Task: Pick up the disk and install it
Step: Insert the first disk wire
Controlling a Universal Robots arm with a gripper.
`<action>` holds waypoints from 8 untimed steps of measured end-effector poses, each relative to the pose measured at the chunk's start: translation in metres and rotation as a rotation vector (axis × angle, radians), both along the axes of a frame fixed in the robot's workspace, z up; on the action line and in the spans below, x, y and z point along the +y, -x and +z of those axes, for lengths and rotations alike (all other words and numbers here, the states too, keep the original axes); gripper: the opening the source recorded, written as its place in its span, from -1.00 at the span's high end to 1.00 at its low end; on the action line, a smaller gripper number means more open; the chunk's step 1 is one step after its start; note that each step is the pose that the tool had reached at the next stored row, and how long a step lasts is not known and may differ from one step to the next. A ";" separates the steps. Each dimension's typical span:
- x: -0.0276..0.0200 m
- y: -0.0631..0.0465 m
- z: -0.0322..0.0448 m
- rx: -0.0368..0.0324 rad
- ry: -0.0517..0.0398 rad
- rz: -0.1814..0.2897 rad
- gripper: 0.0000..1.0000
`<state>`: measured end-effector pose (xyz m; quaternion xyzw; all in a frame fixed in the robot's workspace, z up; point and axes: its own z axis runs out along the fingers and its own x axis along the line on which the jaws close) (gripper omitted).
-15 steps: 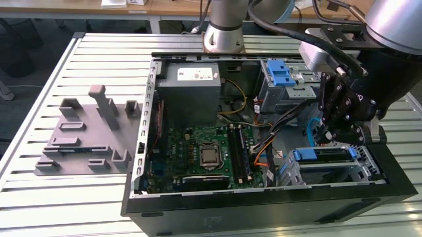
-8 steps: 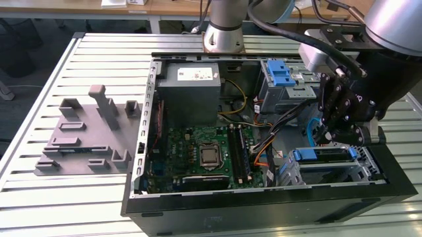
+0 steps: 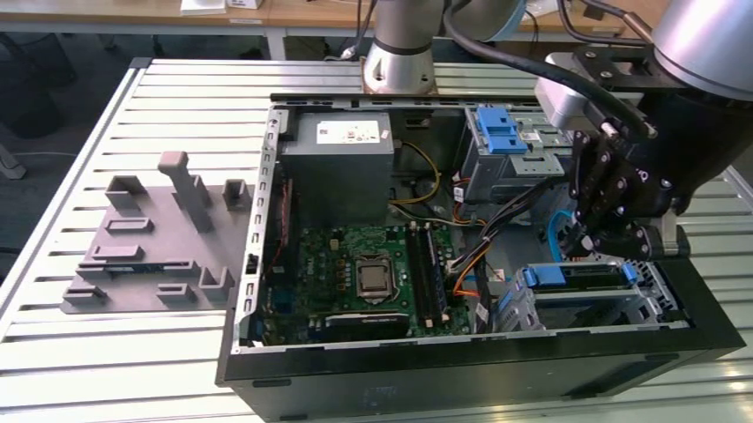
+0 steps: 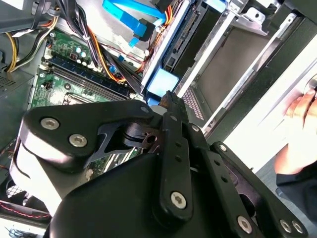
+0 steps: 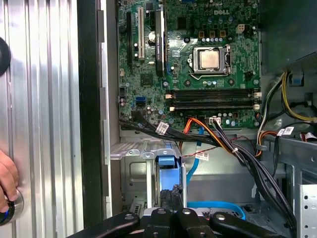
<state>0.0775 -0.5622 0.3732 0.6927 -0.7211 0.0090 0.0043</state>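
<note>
One silver-grey disk (image 3: pixel 573 277), blue rails, seated in drive cage (image 3: pixel 526 310), gripper (image 3: pixel 588 249) closed, empty, just above.

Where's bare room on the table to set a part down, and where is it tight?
Bare table slats above and below the grey fixture, at the exterior view's left of the computer case. Crowded inside the case: cables beside the tool.

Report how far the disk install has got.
Done: the disk sits in the drive cage. In hand: nothing gripped, it seems; the gripper is shut, its tip at the disk's blue end. Left: whether the disk is fully seated cannot be told.
</note>
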 end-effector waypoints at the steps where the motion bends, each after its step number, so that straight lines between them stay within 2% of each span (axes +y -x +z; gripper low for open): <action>1: 0.0000 -0.001 0.0000 0.0000 0.0000 0.000 0.79; 8: 0.0021 -0.008 0.0000 0.0000 0.0000 0.000 0.79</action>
